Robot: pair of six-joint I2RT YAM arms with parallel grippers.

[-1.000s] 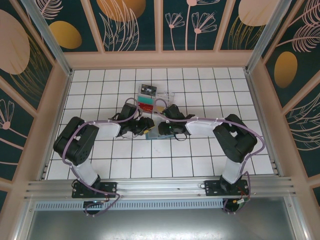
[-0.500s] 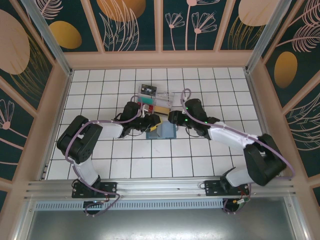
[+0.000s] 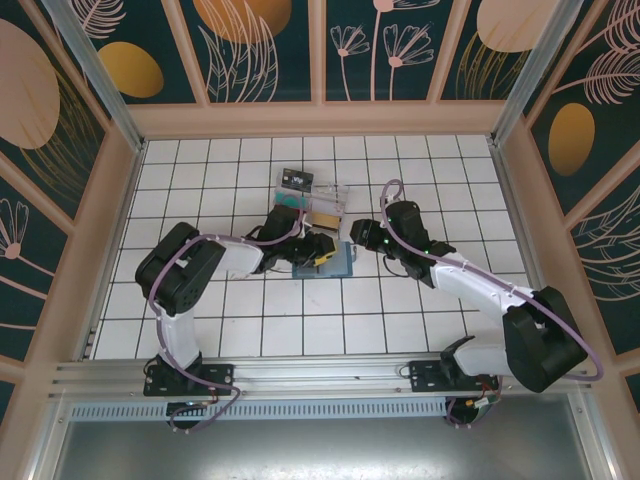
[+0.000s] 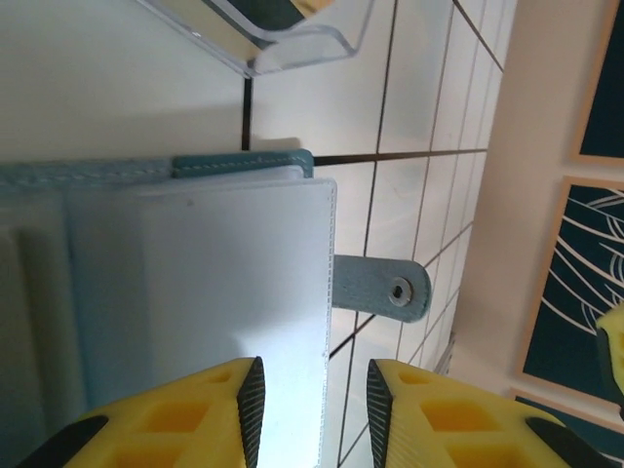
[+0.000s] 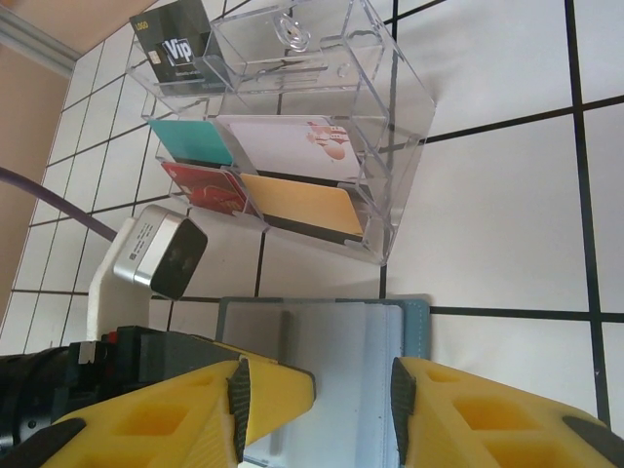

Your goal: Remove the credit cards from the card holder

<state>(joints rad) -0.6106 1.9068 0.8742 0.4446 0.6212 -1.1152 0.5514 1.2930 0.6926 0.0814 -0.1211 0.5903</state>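
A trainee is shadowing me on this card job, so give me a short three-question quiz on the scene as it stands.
1. True or false: the card holder lies folded shut.
2. Where is the black card? A. at the end of the clear tray farthest from the card holder; B. on the card holder; C. between the left jaws.
3. Fill in: the right jaws hang ____, with nothing between them, above the card holder.
Key: 1 false; 2 A; 3 open.
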